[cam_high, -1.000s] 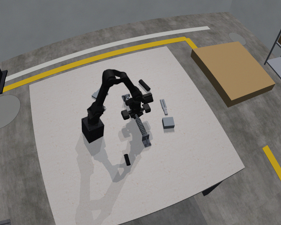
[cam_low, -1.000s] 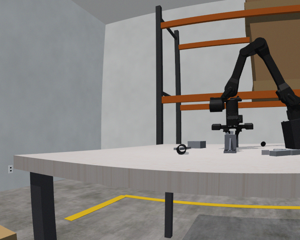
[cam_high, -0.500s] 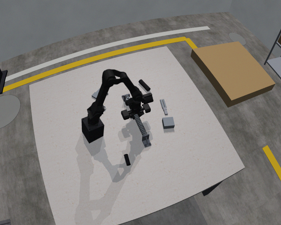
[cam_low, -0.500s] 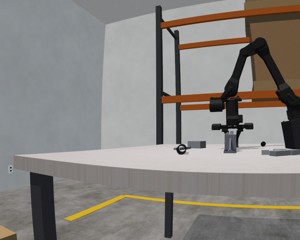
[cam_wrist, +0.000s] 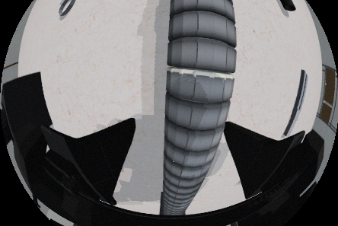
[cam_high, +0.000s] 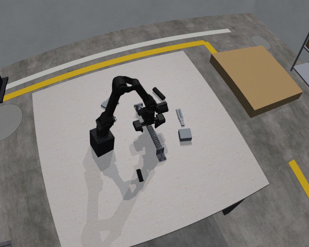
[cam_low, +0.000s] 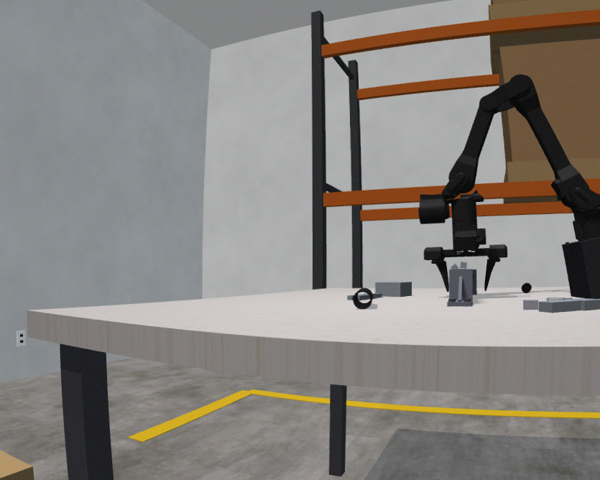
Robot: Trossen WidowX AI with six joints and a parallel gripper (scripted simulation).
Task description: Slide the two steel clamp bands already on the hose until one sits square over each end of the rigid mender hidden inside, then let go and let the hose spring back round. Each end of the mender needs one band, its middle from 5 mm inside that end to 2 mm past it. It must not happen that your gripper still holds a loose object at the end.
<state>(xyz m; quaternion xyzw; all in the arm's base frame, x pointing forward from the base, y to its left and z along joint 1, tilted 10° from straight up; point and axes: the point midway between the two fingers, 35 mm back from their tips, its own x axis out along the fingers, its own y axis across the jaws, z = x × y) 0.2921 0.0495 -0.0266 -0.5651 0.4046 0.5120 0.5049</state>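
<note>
Gray block (cam_high: pixel 185 134) and flat gray bar (cam_high: pixel 180 117) toward the table's right edge, black tube (cam_high: pixel 140 175) nearer the front, brown box (cam_high: pixel 255 77) on the floor

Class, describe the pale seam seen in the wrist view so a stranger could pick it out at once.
Start at the pale table and find the ribbed grey hose running lengthwise between the open gripper fingers. Across its middle lies the seam: one thin, bright strip, where the neighbouring ribs are broad and dull grey.
</note>
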